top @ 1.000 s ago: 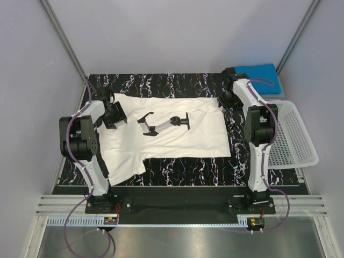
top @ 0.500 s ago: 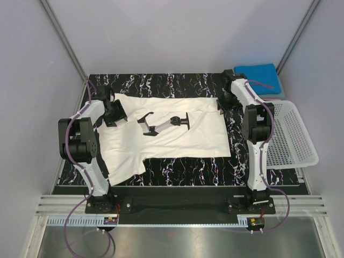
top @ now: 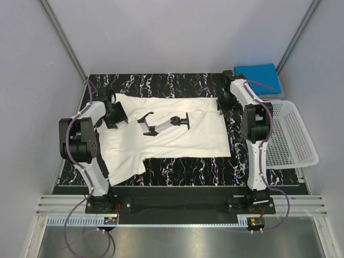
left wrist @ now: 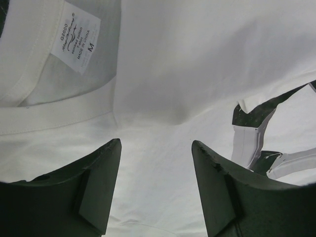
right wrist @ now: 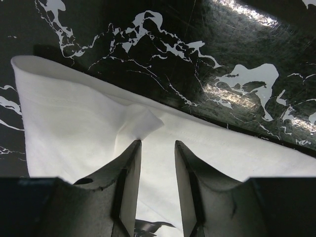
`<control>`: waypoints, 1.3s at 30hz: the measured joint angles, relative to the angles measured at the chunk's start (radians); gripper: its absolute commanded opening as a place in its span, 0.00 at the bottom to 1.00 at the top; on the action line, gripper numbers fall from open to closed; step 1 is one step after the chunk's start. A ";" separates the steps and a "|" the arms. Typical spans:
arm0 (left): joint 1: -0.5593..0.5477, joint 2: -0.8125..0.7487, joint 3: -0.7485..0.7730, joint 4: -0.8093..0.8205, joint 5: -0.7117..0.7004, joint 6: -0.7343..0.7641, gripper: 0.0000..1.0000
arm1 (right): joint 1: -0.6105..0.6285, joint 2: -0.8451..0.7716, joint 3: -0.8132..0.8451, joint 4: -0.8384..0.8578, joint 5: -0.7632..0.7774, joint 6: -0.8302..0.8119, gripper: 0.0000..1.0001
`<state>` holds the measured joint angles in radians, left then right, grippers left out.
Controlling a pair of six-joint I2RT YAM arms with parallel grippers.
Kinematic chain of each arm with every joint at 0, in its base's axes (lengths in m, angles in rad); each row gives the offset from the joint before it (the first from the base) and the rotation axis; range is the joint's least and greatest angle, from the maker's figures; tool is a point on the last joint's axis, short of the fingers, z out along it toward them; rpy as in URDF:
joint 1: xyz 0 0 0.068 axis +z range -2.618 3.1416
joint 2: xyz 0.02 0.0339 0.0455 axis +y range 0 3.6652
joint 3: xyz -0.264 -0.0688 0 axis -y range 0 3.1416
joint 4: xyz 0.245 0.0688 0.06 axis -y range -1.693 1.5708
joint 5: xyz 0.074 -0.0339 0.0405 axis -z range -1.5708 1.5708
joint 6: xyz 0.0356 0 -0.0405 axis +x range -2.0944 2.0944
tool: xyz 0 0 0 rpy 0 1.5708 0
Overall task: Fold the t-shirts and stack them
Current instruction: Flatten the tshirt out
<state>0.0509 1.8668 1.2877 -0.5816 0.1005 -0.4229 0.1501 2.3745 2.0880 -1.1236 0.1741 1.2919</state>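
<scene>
A white t-shirt (top: 177, 134) with a black chest print (top: 164, 123) lies spread flat on the black marbled table (top: 177, 172), collar to the left. My left gripper (top: 114, 115) hovers over the collar end. In the left wrist view it (left wrist: 155, 143) stands open above the cloth, beside the neck label (left wrist: 76, 30). My right gripper (top: 221, 102) sits at the shirt's far right corner. Its jaws (right wrist: 157, 143) stand narrowly open over the hem, and a small raised fold (right wrist: 144, 121) touches the left fingertip. A bright blue t-shirt (top: 259, 74) lies folded at the back right.
A white plastic lattice basket (top: 293, 134) hangs off the table's right edge, next to the right arm. Grey walls close in the back and both sides. Bare marbled table shows along the near edge and the far edge.
Both grippers have barely moved across the table. The white t-shirt lies as before.
</scene>
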 measured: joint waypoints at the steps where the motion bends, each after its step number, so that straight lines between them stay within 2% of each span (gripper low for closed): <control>1: 0.000 0.000 0.000 0.000 0.000 0.000 0.64 | 0.000 0.000 0.000 0.000 0.000 0.000 0.41; 39: 0.003 -0.016 -0.006 -0.011 -0.011 0.000 0.61 | 0.000 0.000 0.061 -0.026 0.018 0.065 0.45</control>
<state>0.0544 1.8503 1.2819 -0.5926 0.0898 -0.4225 0.1501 2.3741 2.1494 -1.1500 0.1925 1.3567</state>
